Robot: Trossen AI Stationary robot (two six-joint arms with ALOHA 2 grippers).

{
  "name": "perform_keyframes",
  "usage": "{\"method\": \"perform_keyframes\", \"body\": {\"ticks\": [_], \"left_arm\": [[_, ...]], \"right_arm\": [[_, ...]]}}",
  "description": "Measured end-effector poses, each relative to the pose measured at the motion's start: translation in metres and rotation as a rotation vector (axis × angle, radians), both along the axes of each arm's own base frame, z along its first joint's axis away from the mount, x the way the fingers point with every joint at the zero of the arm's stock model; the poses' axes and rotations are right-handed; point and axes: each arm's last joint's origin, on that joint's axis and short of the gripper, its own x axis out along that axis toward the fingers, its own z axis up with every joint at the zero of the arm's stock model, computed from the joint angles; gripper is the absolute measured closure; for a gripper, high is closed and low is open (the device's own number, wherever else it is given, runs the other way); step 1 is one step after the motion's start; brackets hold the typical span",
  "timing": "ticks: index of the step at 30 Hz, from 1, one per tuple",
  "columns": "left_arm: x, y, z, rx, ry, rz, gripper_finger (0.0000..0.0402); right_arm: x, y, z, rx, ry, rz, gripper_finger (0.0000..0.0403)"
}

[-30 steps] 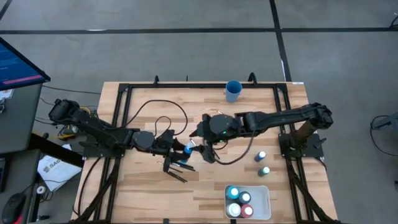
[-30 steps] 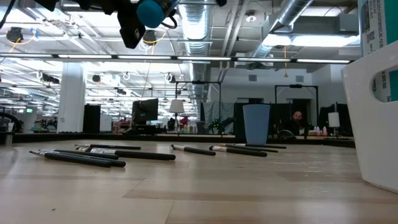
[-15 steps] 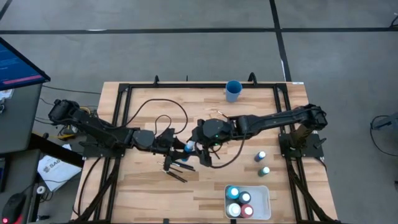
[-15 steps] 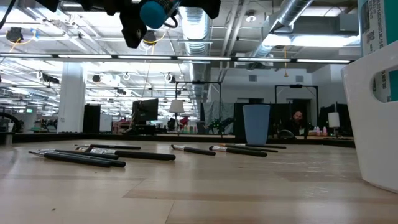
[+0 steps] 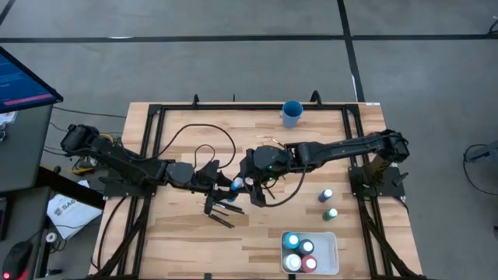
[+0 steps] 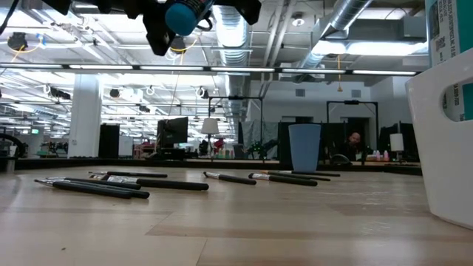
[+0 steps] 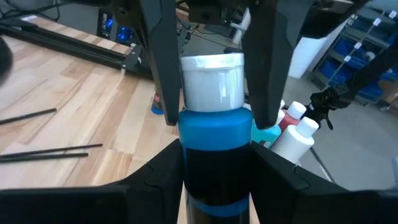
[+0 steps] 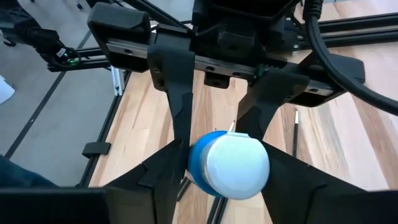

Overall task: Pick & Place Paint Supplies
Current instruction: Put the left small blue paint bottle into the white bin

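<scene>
My left pincer (image 5: 226, 185) is clamped on the body of a blue bottle (image 7: 214, 143), held in the air over the middle of the worktop (image 5: 187, 233). My right pincer (image 5: 247, 183) straddles the white cap (image 7: 211, 81), fingers (image 7: 163, 56) just beside it; whether they touch, I cannot tell.

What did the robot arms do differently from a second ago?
The right gripper slid toward the left gripper and brought its jaws around the white cap of the blue paint bottle that the left gripper holds up over the table. The left arm kept its grip and barely moved. The paintbrushes, blue cup and white tray of bottles stayed put.
</scene>
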Motion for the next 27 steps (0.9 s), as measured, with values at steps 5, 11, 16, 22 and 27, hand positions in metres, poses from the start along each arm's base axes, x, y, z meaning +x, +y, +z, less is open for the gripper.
{"method": "perform_keyframes", "body": {"ticks": [5, 11, 16, 22, 27], "left_arm": [[-0.0006, 0.0001, -0.0029, 0.017, 0.029, -0.003, 0.026], [-0.0007, 0.0, -0.0033, 0.023, 0.033, -0.005, 0.026], [-0.0006, 0.0002, -0.003, 0.015, 0.031, -0.001, 0.026], [-0.0005, 0.0002, -0.0029, -0.011, 0.03, 0.008, 0.0254], [-0.0005, 0.0002, -0.0027, -0.02, 0.03, 0.009, 0.0237]], "right_arm": [[-0.0001, 0.0, -0.0002, -0.001, 0.002, 0.0, 0.0242], [-0.0005, -0.0027, -0.0011, 0.003, 0.016, -0.007, 0.0292], [-0.0014, -0.003, -0.0013, 0.001, 0.028, -0.006, 0.0281], [-0.0022, -0.0032, -0.0017, -0.006, 0.036, -0.006, 0.0267], [-0.0026, -0.0031, -0.0022, -0.006, 0.041, -0.005, 0.0296]]}}
